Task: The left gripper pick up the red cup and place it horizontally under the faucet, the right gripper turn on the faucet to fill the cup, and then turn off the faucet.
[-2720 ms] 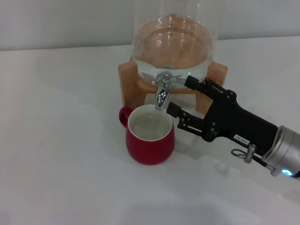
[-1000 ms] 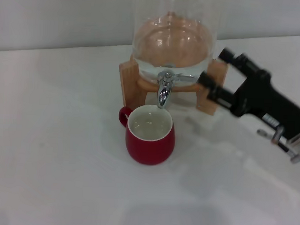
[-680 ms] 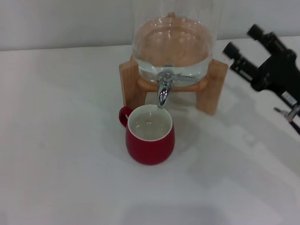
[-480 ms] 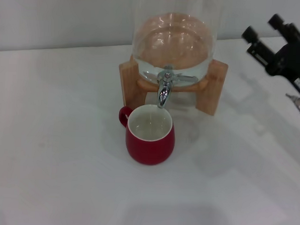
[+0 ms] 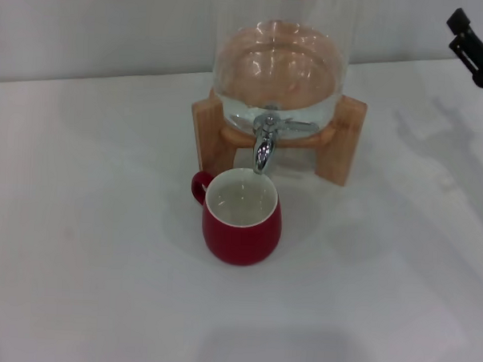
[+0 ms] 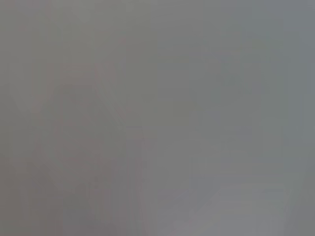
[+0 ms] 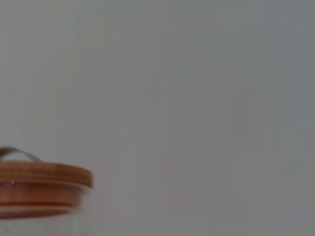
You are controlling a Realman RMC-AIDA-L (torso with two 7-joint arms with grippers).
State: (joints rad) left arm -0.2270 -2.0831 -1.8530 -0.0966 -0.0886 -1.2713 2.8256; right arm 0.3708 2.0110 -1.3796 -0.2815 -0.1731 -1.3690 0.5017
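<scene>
right pincer: black, jointed fingers with knobbed tips.

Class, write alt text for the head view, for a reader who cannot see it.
A small glossy red ceramic cup stands upright on a white table, directly below the chrome faucet of a clear glass dispenser on a wooden stand. The black right gripper is at the upper right edge, apart from the faucet.

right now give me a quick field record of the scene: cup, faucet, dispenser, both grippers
cup: red cup upright on the table, directly below the spout, liquid inside
faucet: faucet with no stream visible
dispenser: glass dispenser on wooden stand, part full
right gripper: right gripper at far right edge, holding nothing, jaws apart
left gripper: not in view
</scene>
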